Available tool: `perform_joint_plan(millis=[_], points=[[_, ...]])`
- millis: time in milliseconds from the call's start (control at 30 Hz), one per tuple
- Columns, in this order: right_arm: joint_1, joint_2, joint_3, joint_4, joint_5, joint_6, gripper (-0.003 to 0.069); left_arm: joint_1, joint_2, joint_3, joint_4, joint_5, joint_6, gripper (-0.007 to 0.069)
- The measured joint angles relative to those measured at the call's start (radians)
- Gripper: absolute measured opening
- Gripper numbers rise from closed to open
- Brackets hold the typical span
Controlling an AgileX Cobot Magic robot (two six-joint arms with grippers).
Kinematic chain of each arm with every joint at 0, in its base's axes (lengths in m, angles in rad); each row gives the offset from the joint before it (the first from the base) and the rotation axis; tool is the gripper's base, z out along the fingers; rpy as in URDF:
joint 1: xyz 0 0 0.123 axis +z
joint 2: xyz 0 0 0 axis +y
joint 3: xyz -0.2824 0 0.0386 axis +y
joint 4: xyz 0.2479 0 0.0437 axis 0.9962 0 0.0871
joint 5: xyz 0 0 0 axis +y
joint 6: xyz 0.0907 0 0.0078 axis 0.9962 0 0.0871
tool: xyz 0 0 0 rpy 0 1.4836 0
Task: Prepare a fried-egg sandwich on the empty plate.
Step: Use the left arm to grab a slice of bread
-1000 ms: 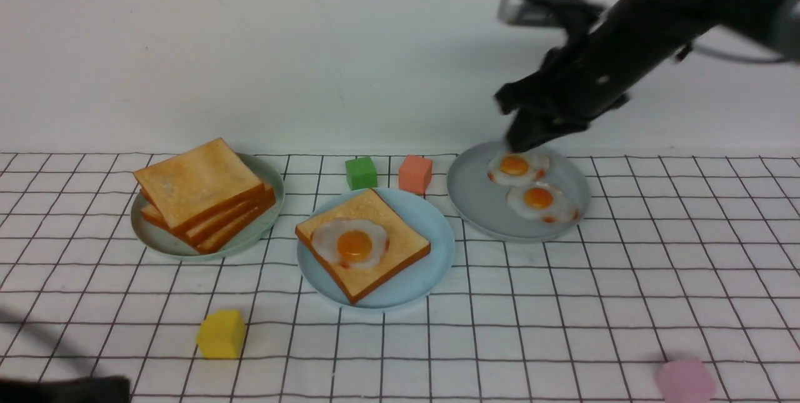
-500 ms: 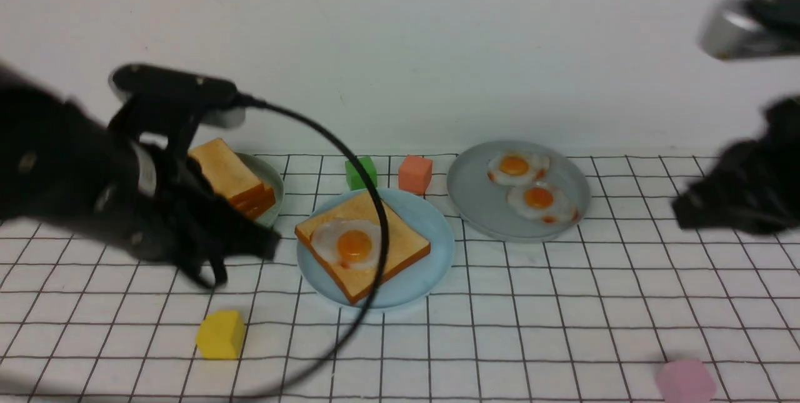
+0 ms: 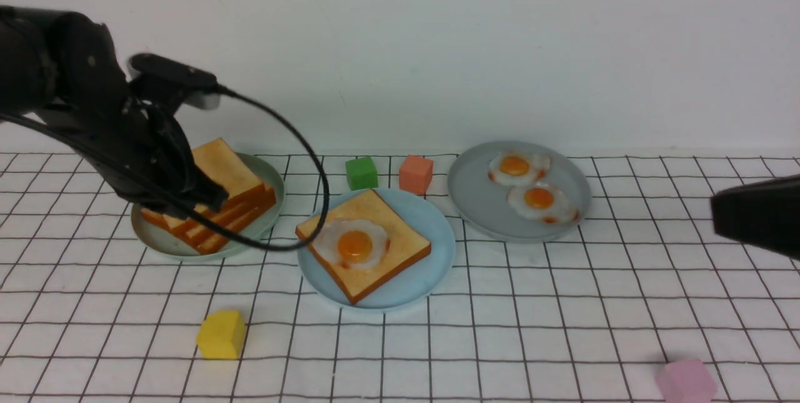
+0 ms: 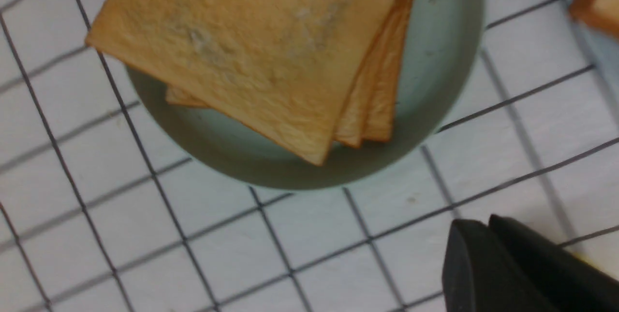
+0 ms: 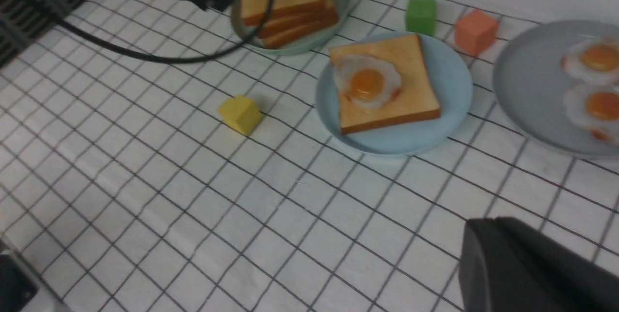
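Note:
The light sky-blue plate [image 3: 437,247] [image 5: 454,84] holds one toast slice [image 3: 387,215] [image 5: 401,60] with a fried egg [image 3: 353,243] [image 5: 367,82] on top. A pile of plain toast [image 3: 228,169] [image 4: 251,46] lies on the grey-green plate [image 3: 269,178] [image 4: 435,60]. My left gripper [image 3: 212,194] [image 4: 476,221] hovers over that pile's near edge, fingers together and holding nothing. My right gripper [image 3: 719,215] [image 5: 483,225] is shut and empty at the right edge, well away from the plates.
A grey plate [image 3: 475,197] at the back right carries two fried eggs [image 3: 515,165]. Green [image 3: 361,172] and salmon [image 3: 415,173] cubes stand behind the blue plate. A yellow cube [image 3: 220,333] and a pink cube [image 3: 684,380] lie nearer. The left arm's cable [image 3: 312,165] loops towards the blue plate.
My left arm has swung in from the lower left to the toast pile. My right arm has pulled back from the egg plate to the right edge.

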Motion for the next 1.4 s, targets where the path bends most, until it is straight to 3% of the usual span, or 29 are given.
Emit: perform_joint_plan(millis=[133, 233, 367, 633, 1400], points=[[0.0, 0.007, 0.001, 0.069, 0.015, -0.058, 0.0019, 0.0, 0.035, -0.003, 0.052, -0.015, 0.061, 0.0176], [0.0, 0.007, 0.003, 0.096, 0.023, -0.076, 0.0022, 0.0, 0.05, -0.006, 0.069, -0.08, 0.075, 0.0307], [0.0, 0.007, 0.005, 0.098, 0.025, -0.078, 0.0025, 0.0, 0.071, -0.008, 0.07, -0.142, 0.074, 0.037], [0.0, 0.007, 0.005, 0.098, 0.025, -0.078, 0.0029, 0.0, 0.141, -0.009, 0.102, -0.234, 0.054, 0.0365], [0.0, 0.007, 0.005, 0.097, 0.018, -0.079, 0.0032, 0.034, 0.161, -0.013, 0.158, -0.256, 0.036, 0.0325]])
